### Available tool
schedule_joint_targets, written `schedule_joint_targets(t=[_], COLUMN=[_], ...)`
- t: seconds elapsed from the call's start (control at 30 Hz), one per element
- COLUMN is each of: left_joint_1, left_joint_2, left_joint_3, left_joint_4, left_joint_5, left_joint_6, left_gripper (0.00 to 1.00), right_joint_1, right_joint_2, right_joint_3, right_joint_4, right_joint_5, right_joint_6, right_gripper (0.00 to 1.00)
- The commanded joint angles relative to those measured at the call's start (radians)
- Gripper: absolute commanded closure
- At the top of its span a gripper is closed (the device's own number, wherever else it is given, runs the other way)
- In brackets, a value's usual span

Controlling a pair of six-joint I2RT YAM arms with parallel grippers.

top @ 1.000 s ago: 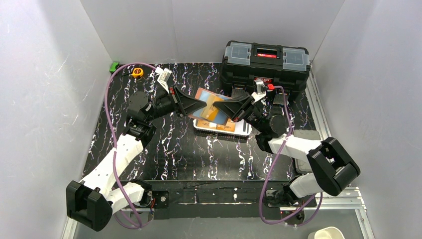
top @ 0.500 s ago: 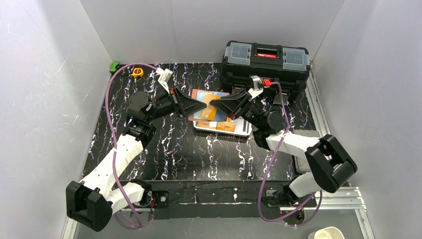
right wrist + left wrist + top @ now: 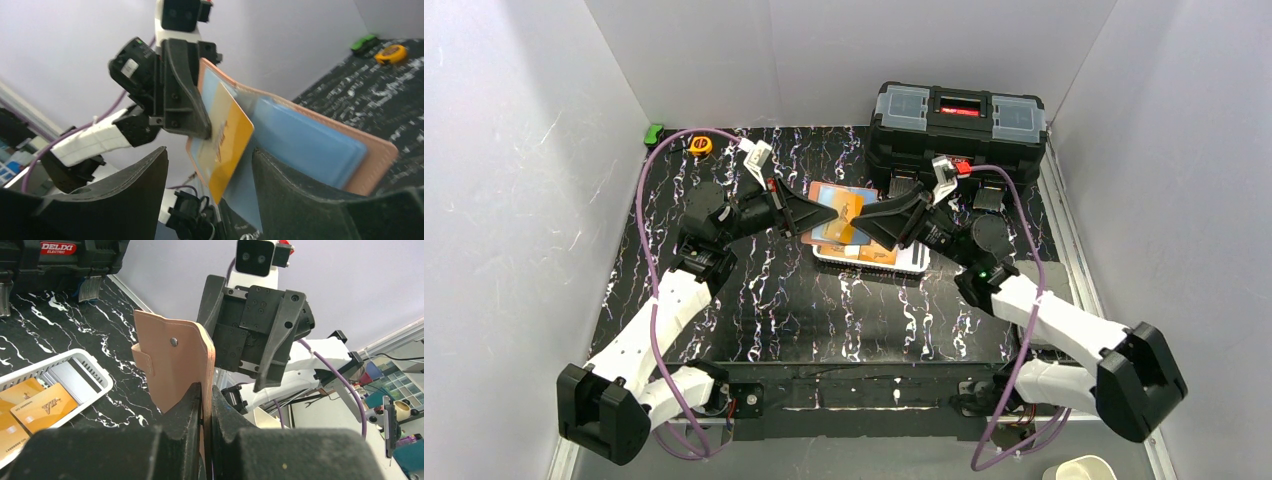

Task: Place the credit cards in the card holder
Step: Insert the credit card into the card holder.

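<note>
Left arm point(image 3: 664, 310) jaws clamped, right arm point(image 3: 1054, 320) jaws parted

We see a bench point(image 3: 824, 310) topped in black with white marble veining, closed in by plain white walls point(image 3: 514, 150) on 3 sides. At its back right stands a black toolbox point(image 3: 957, 125), lid shut, with 2 clear-lidded compartments on top and a red strip between them. The left wrist view shows a red DELIXI ELECTRIC label on its front. Near the bench's middle, in front of the toolbox, lies a white slotted basket point(image 3: 912, 258). At the back left sit a yellow tape measure point(image 3: 701, 145) and, near it at the bench's corner, a small green object point(image 3: 654, 133). A pale bowl-like vessel point(image 3: 1079, 468) shows at bottom right, off the bench.
</note>
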Motion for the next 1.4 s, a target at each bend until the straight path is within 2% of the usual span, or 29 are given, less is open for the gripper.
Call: schedule_joint_targets(t=[0.0, 0.13, 0.27, 0.33, 0.43, 0.47, 0.73, 0.9, 1.07, 1.37], left_joint_1=[0.01, 0.01, 0.01, 0.01, 0.011, 0.011, 0.012, 0.012, 0.012, 0.012], left_joint_2=[-0.038, -0.033, -0.029, -0.028, -0.029, -0.029, -0.03, -0.027, -0.021, -0.024], left_joint_3=[0.027, 0.032, 0.04, 0.041, 0.038, 0.038, 0.034, 0.036, 0.025, 0.006], left_joint_4=[0.02, 0.01, 0.003, -0.006, -0.012, -0.012, -0.012, -0.013, -0.023, -0.032], left_joint_5=[0.024, 0.018, 0.02, 0.021, 0.025, 0.025, 0.025, 0.026, 0.021, 0.02], left_joint_6=[0.021, 0.025, 0.027, 0.029, 0.032, 0.033, 0.038, 0.042, 0.054, 0.071], left_gripper=[1.0, 1.0, 1.0, 1.0, 1.0, 1.0, 1.0, 1.0, 1.0, 1.0], right_joint_1=[-0.004, -0.001, 0.0, 0.0, -0.001, 0.001, 0.001, 0.001, 0.037, 0.097], right_joint_2=[-0.093, -0.098, -0.073, -0.065, -0.072, -0.082, -0.152, -0.106, -0.019, 0.016], right_joint_3=[0.054, 0.122, 0.147, 0.16, 0.179, 0.18, 0.2, 0.281, 0.406, 0.418], right_joint_4=[-0.435, -0.567, -0.577, -0.59, -0.632, -0.64, -0.765, -0.826, -0.954, -0.953], right_joint_5=[0.042, 0.031, 0.012, 0.013, 0.03, 0.032, 0.079, 0.079, 0.1, 0.124], right_joint_6=[-0.16, -0.197, -0.196, -0.201, -0.216, -0.224, -0.31, -0.337, -0.379, -0.375], right_gripper=[0.31, 0.33, 0.4, 0.49, 0.72, 0.75, 0.83, 0.86, 0.9, 0.91])
